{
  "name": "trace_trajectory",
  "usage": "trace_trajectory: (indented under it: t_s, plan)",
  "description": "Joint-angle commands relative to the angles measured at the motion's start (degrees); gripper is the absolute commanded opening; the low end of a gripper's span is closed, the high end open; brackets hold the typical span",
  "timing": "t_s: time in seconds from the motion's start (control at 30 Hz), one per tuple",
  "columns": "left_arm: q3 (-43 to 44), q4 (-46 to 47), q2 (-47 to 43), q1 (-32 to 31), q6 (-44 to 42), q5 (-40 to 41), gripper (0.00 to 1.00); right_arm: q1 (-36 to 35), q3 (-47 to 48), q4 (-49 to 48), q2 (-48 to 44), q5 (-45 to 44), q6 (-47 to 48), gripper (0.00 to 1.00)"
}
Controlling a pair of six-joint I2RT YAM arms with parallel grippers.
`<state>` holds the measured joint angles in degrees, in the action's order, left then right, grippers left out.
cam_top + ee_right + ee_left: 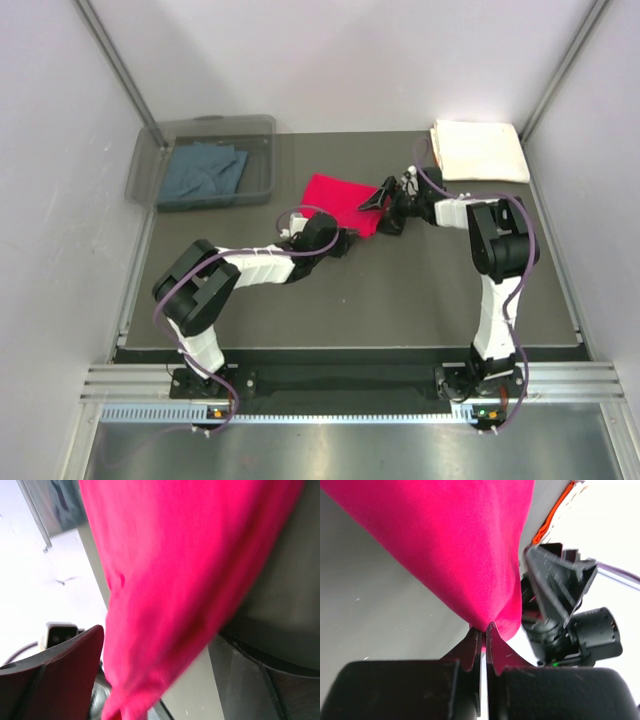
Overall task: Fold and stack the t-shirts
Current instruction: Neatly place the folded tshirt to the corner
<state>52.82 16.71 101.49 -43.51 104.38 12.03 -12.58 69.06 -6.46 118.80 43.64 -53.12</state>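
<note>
The bright red t-shirt (pixel 338 203) lies bunched in the middle of the dark table. My left gripper (pixel 346 241) is shut on the shirt's near edge; in the left wrist view its jaws (pixel 484 631) pinch the red cloth (pixel 450 545), which rises away from them. My right gripper (pixel 377 199) is at the shirt's right edge, jaws wide apart, with red cloth (pixel 175 580) draped between its fingers (pixel 60 675). The cream-white folded t-shirt (pixel 480 150) lies at the back right corner. The slate blue-grey t-shirt (pixel 205 170) lies crumpled inside the clear bin.
The clear plastic bin (pixel 258 150) stands at the back left of the table. The right arm's gripper body (pixel 560 595) sits close beside my left gripper. White walls enclose the table on three sides.
</note>
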Motion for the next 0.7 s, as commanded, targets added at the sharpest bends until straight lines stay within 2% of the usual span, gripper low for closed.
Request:
trace_trajectory:
  t_s: [0.0,0.13,0.2,0.23,0.3,0.33,0.37,0.4,0.47,0.53,0.6,0.67]
  plan:
    - [-1.7,1.2,-3.9,0.2,-0.1,-0.7,0.00,0.2,4.2,-4.7,2.8,-3.2,-1.5,0.83]
    - [-2.4,1.0,-4.5,0.2,-0.8,-1.8,0.00,0.2,7.1,-6.0,6.0,-4.4,-1.5,0.67]
    - [-3.2,1.0,-5.2,0.1,-1.0,-2.1,0.00,0.3,7.6,-6.7,6.1,-5.2,-1.3,0.63]
    - [-3.5,1.0,-5.4,0.1,-1.4,-2.0,0.00,0.3,7.9,-7.1,6.1,-5.4,-0.9,0.51]
    - [-3.7,0.0,-6.3,0.2,-2.0,-2.7,0.00,0.3,8.8,-6.4,6.2,-5.8,1.0,0.36]
    - [-3.3,-1.1,-6.7,0.2,-3.0,-3.7,0.01,0.3,9.0,-6.2,5.8,-6.1,2.0,0.12]
    - [-3.0,-2.5,-7.2,0.2,-4.2,-5.4,0.05,0.3,9.3,-4.5,5.5,-6.4,4.4,0.00]
    - [-2.6,-5.2,-8.8,0.2,-7.9,-6.4,0.14,0.5,11.0,-2.4,5.2,-7.1,6.5,0.00]
    - [-1.5,-9.8,-11.5,0.1,-13.3,-6.7,0.22,0.7,13.7,8.4,3.0,-9.0,16.9,0.00]
    - [-1.2,-17.4,-17.0,-0.2,-23.7,-4.7,0.31,0.7,17.2,18.9,-0.6,-14.3,28.0,0.00]
    - [-1.7,-22.7,-22.5,-0.4,-33.4,-2.6,0.31,0.9,20.3,25.1,-3.0,-21.7,34.5,0.00]
    - [-4.1,-26.0,-27.5,-0.2,-39.1,-1.5,0.31,1.1,23.5,31.9,-5.6,-26.0,41.9,0.00]
